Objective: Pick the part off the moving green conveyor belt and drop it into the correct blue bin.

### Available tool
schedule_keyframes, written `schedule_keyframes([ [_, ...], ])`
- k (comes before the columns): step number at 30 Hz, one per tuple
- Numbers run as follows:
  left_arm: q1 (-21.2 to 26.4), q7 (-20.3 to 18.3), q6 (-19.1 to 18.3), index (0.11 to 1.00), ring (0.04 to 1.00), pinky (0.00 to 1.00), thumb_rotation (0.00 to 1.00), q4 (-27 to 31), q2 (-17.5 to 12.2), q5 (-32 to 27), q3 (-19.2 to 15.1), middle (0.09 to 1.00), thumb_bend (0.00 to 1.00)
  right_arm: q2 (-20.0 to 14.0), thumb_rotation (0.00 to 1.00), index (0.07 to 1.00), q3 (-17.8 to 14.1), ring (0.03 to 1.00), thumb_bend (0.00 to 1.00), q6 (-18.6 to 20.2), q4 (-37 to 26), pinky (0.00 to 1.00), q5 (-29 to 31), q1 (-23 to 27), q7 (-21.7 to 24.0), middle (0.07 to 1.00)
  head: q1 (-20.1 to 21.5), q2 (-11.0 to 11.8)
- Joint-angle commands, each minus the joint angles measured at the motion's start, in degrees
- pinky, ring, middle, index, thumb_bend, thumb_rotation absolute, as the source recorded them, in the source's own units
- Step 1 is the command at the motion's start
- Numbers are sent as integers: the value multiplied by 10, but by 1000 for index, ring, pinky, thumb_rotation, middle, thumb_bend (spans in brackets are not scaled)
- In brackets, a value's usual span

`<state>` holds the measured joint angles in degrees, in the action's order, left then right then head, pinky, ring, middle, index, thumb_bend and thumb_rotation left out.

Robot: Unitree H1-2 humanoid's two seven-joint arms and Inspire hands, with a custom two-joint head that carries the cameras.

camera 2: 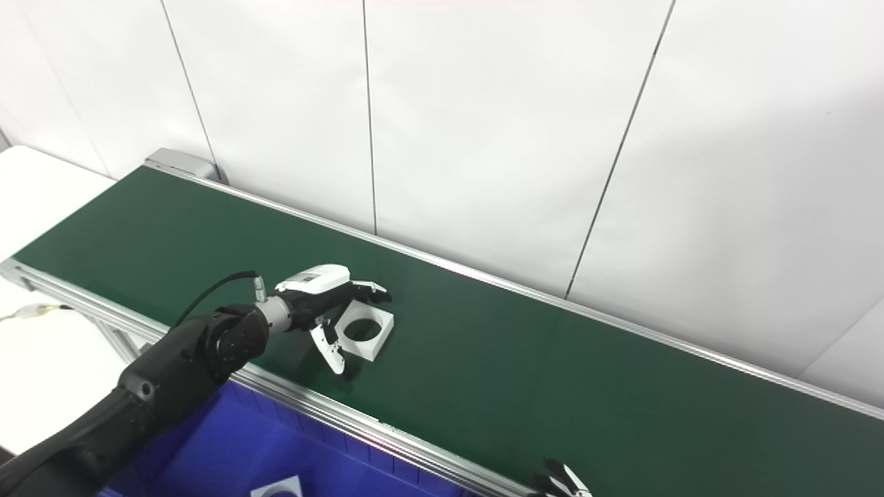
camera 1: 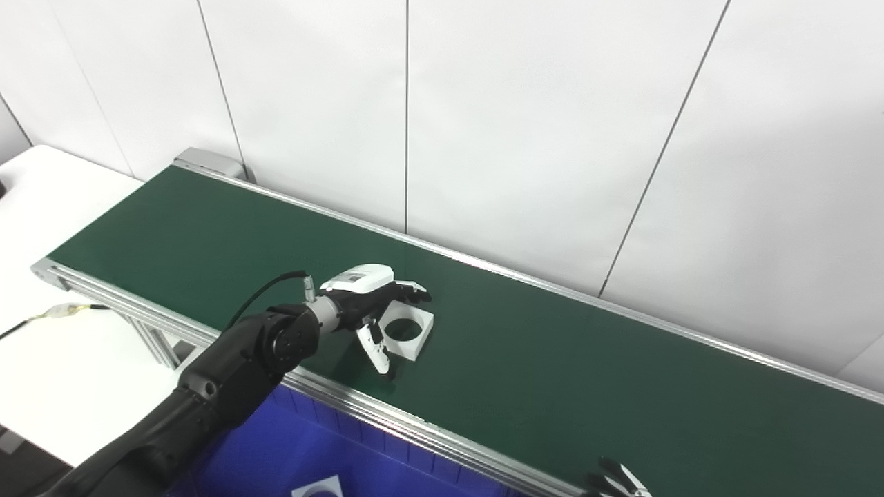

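A white square part with a round hole (camera 1: 418, 344) lies flat on the green conveyor belt (camera 1: 566, 366), about midway across its width. My left hand (camera 1: 369, 298) is over the part's left side. Its fingers (camera 1: 413, 293) reach along the far edge, and its thumb (camera 1: 377, 353) points down at the near left edge. The hand is open around the part and has not closed on it. It shows the same way in the right eye view (camera 2: 324, 295). Only the fingertips of my right hand (camera 1: 619, 483) show, at the bottom edge, and they are spread apart.
A blue bin (camera 1: 276, 449) stands below the belt's front rail at the bottom left, with a white part (camera 1: 319, 487) lying in it. A white table (camera 1: 48, 207) is at the left. A white panelled wall runs behind the belt.
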<state>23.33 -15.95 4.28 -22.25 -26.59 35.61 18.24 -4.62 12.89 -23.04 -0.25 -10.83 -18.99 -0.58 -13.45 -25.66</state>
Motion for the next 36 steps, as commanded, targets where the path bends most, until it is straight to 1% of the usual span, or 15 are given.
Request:
schedule_keyframes([
  [1, 24, 32, 19, 825, 790, 790, 0, 0, -2, 6, -3, 814, 834, 3, 559, 842, 1, 685, 549, -35, -19, 595, 2, 0, -1, 760, 1, -1],
  [3, 23, 48, 27, 795, 773, 759, 0, -8, 1, 9, -2, 796, 821, 3, 567, 842, 2, 684, 555, -35, -20, 594, 2, -1, -1, 759, 2, -2],
  [5, 22, 74, 43, 728, 653, 649, 0, -19, 5, 16, 0, 695, 810, 4, 572, 842, 2, 681, 562, -36, -20, 591, 2, -1, -3, 758, 3, -2],
  [7, 21, 93, 57, 709, 628, 630, 0, -28, 5, 22, 2, 674, 804, 4, 576, 841, 2, 680, 563, -36, -20, 590, 0, -2, -3, 757, 3, -3],
  [8, 21, 97, 62, 669, 608, 633, 0, -31, 5, 23, 3, 569, 650, 4, 582, 842, 2, 682, 564, -36, -21, 591, 0, -2, -3, 759, 3, -3],
  [9, 21, 104, 76, 655, 601, 634, 0, -37, 3, 21, 4, 533, 599, 4, 584, 843, 2, 683, 565, -36, -21, 591, 1, -2, -3, 759, 3, -3],
  [10, 21, 109, 87, 565, 577, 618, 0, -42, 3, 19, 3, 503, 552, 4, 579, 841, 2, 683, 565, -36, -21, 592, 2, -2, -3, 758, 3, -3],
  [11, 20, 112, 94, 534, 569, 612, 0, -44, 3, 14, 0, 493, 536, 4, 576, 841, 2, 683, 565, -36, -22, 592, 3, -2, -2, 758, 2, -4],
  [12, 20, 115, 102, 523, 489, 536, 0, -48, 4, 8, -3, 489, 515, 4, 574, 840, 3, 684, 563, -36, -23, 592, 3, -2, -2, 758, 3, -4],
  [13, 19, 115, 106, 519, 449, 474, 0, -48, 5, 3, -6, 489, 506, 4, 573, 840, 3, 684, 562, -36, -23, 592, 4, -2, -2, 758, 3, -4],
  [14, 19, 115, 109, 517, 433, 446, 0, -51, 5, -2, -9, 493, 502, 4, 574, 840, 3, 685, 561, -36, -23, 591, 4, -2, -2, 759, 3, -4],
  [20, 20, 111, 126, 514, 418, 420, 0, -56, 3, -13, -12, 494, 500, 3, 575, 839, 3, 681, 566, -36, -24, 584, 5, -2, -2, 759, 4, -5],
  [28, 16, 105, 131, 495, 426, 441, 0, -43, 3, -16, -16, 502, 501, 0, 565, 840, 4, 679, 549, -37, -25, 581, 7, -3, -1, 761, 7, -7],
  [30, 11, 101, 128, 507, 423, 428, 0, -28, 1, -18, -19, 501, 501, 1, 559, 840, 3, 680, 541, -37, -25, 581, 7, -3, 0, 761, 7, -7],
  [36, -12, 74, 106, 515, 418, 431, 0, 56, -9, -28, -34, 488, 501, 1, 560, 840, 4, 672, 545, -37, -25, 572, 7, -3, -2, 758, 8, -8],
])
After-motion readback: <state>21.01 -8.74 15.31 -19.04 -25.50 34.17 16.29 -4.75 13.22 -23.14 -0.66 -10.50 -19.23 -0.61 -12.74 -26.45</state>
